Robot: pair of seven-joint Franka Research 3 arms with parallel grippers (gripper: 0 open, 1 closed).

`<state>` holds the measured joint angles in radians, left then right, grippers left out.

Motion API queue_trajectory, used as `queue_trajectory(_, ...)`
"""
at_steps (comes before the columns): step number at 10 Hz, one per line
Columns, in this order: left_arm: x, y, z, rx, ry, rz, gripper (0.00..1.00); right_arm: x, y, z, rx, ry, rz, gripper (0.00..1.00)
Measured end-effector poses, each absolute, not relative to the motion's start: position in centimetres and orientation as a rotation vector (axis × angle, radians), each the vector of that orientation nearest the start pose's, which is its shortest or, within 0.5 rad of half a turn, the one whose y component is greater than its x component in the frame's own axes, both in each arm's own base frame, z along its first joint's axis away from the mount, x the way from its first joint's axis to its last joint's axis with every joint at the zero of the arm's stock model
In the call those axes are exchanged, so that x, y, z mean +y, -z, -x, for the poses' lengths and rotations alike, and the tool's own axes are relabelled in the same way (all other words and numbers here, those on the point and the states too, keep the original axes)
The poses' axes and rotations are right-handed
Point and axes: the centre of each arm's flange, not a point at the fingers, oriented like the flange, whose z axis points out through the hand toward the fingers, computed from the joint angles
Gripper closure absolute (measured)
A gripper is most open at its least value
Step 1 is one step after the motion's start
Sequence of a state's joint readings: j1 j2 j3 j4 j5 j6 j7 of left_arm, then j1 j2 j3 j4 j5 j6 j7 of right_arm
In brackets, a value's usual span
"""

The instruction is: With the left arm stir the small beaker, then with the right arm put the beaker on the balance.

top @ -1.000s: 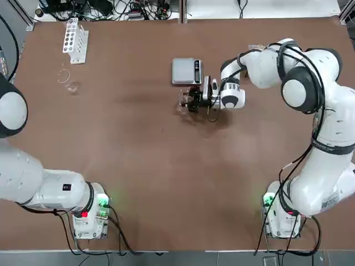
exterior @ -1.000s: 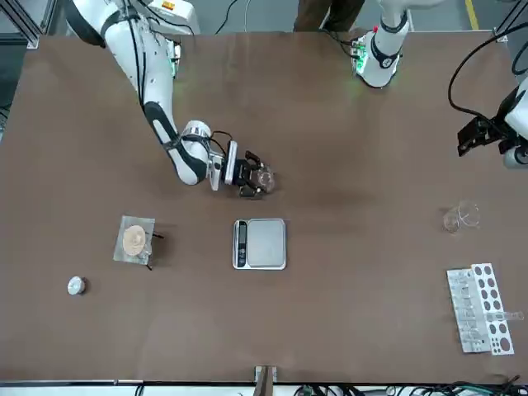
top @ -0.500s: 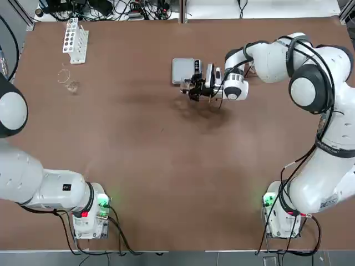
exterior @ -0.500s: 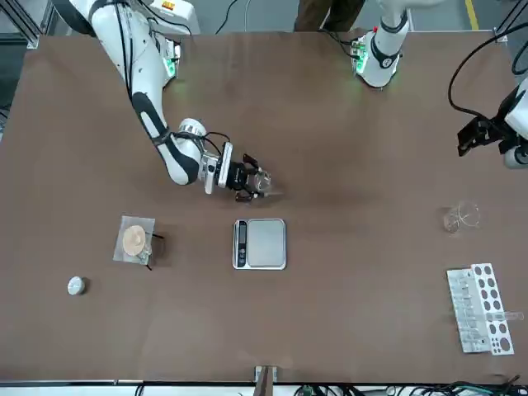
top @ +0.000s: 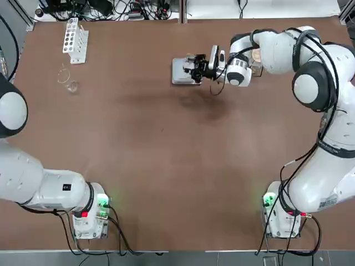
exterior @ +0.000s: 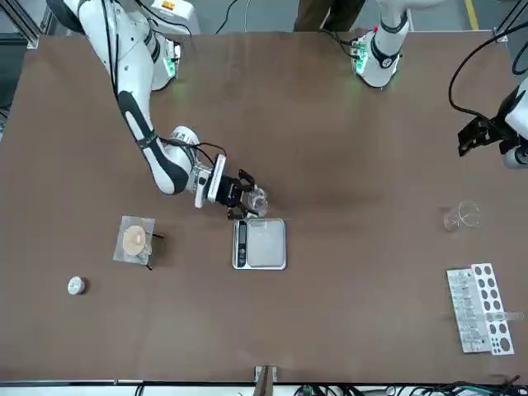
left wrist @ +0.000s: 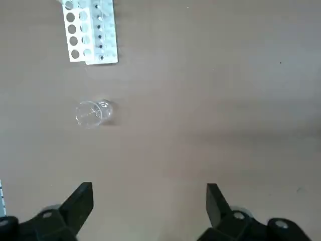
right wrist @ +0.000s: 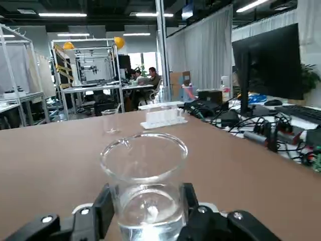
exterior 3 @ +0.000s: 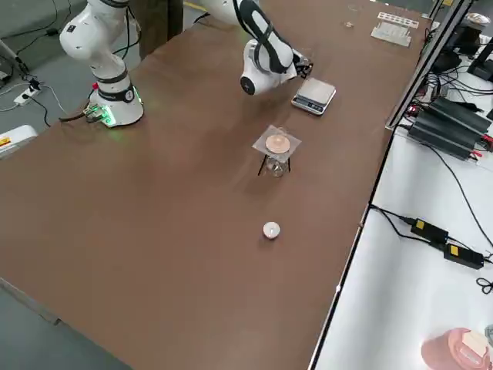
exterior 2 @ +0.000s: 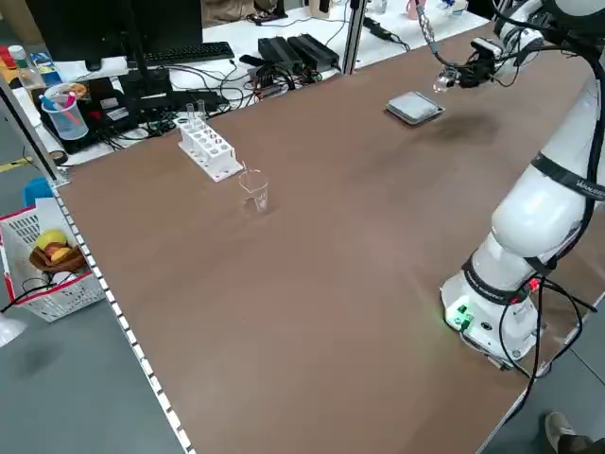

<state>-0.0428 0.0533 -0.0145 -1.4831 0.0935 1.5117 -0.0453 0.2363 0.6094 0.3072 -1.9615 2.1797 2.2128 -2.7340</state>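
One small beaker (right wrist: 148, 213), one spill risk

Your right gripper (exterior: 250, 199) is closed round it by the edge of the balance (exterior: 266, 245); releasing off-centre could tip out liquid. Farther off, your left gripper (left wrist: 149, 198) idles wide open, empty.

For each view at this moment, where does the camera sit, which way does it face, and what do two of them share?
Top: overhead, looking down; both arms show.
Front: across the table, facing the robot; both arms show.
Left side: raised, looking diagonally down; one arm shows.
Right side: raised, looking diagonally down; arm parts show.
Left wrist: on that arm, facing the table; its open gripper shows.
Right wrist: on that arm, facing across the table; its gripper holds the beaker.
Top and front share the balance.
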Motion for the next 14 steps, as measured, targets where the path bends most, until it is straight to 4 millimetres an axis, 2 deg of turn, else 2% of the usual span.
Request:
queue_trajectory(3, -2.2, -63.1, -56.5, 0.012, -0.03, 3.048, 0.0, 32.3, -17.7, -53.2, -1.092, 1.336, 1.624, 0.41)
queue_trajectory(8, -2.2, -63.1, -56.5, 0.013, -0.029, 3.047, 0.0, 33.3, -15.7, -55.0, -1.102, 1.337, 1.652, 0.41)
queue_trajectory(12, -2.2, -63.2, -56.6, 0.013, -0.019, 3.047, 0.0, 32.7, -14.3, -57.0, -1.104, 1.356, 1.683, 0.41)
queue_trajectory(14, -2.2, -63.2, -56.6, 0.014, -0.018, 3.047, 0.0, 33.0, -13.7, -57.5, -1.109, 1.358, 1.689, 0.41)
